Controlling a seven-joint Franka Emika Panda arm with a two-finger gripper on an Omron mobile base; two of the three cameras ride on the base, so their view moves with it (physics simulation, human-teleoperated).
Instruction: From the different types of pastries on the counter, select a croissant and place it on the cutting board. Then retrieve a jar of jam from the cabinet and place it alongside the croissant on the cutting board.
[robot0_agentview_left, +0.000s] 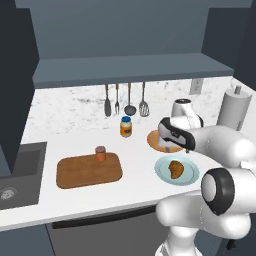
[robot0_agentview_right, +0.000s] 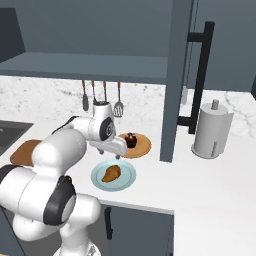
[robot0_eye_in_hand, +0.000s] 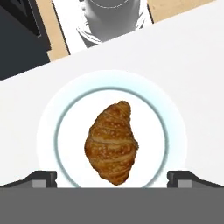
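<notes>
The croissant (robot0_eye_in_hand: 112, 142) lies in the middle of a pale blue plate (robot0_eye_in_hand: 46, 144), straight below my gripper (robot0_eye_in_hand: 112, 179) and between my two fingertips (robot0_eye_in_hand: 43, 179), which stand wide apart, released and touching nothing. Bare plate surface rings the pastry on every side, so each finger has free room beside it, and the plate's rim lies just outside my tips. From the left base view the croissant (robot0_agentview_left: 175, 168) and its plate (robot0_agentview_left: 162, 172) sit on the white counter (robot0_agentview_left: 135, 185) near the front edge, with my hand hanging just above and behind them. Just beyond my fingers is a round tan plate (robot0_agentview_right: 142, 146) carrying the dark muffin (robot0_agentview_right: 130, 140), near the blue plate but not touching it. Well off to my left lies the cutting board (robot0_agentview_left: 89, 170), with a small orange-red jar (robot0_agentview_left: 100, 153) standing upright on its far edge; open counter runs between the board and the blue plate. A yellow jar with a blue lid (robot0_agentview_left: 126, 126) stands farther back, and a paper towel roll (robot0_agentview_right: 212, 130) is well off to my right.
</notes>
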